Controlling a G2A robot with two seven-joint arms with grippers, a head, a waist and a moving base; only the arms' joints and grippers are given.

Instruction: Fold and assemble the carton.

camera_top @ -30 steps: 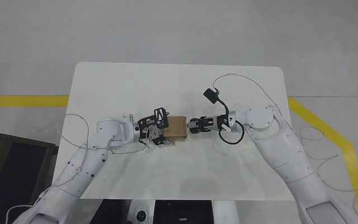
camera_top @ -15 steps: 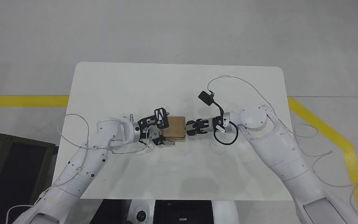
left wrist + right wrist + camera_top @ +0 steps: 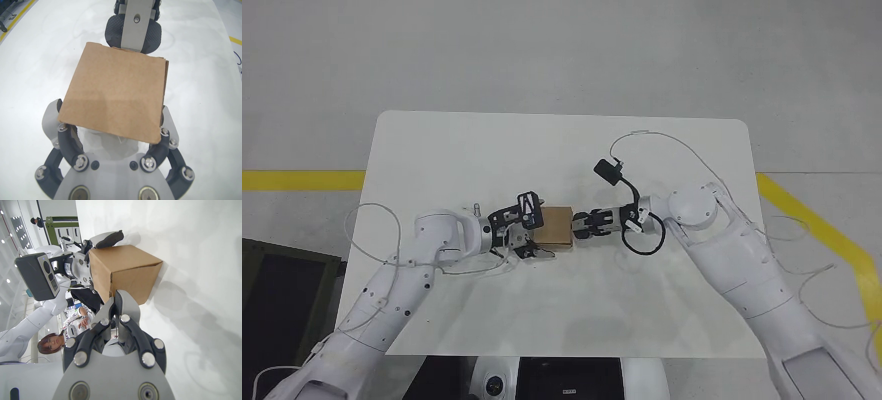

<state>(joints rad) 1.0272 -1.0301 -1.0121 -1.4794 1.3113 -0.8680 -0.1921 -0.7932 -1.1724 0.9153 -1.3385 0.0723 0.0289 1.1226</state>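
Observation:
A small brown carton point(image 3: 559, 227) rests on the white table point(image 3: 442, 150) near its middle. My left gripper point(image 3: 529, 238) is open around one end of it, with a finger at either side face point(image 3: 111, 113). In the right wrist view a dark left finger pad point(image 3: 110, 239) stands at a slant beside one side of the carton point(image 3: 128, 262). My right gripper point(image 3: 581, 224) is shut, and its tips point(image 3: 115, 296) touch the opposite end face by a flap seam. It also appears beyond the carton point(image 3: 117, 91) in the left wrist view.
A thin white cable point(image 3: 682, 140) loops over the table's far right part, above the right arm. Yellow floor tape point(image 3: 302, 180) runs past both sides of the table. Bare table surface shows in front of and behind the carton.
My right arm has shifted a little to the left, bringing its shut gripper up against the carton's end. The left arm and carton stay put.

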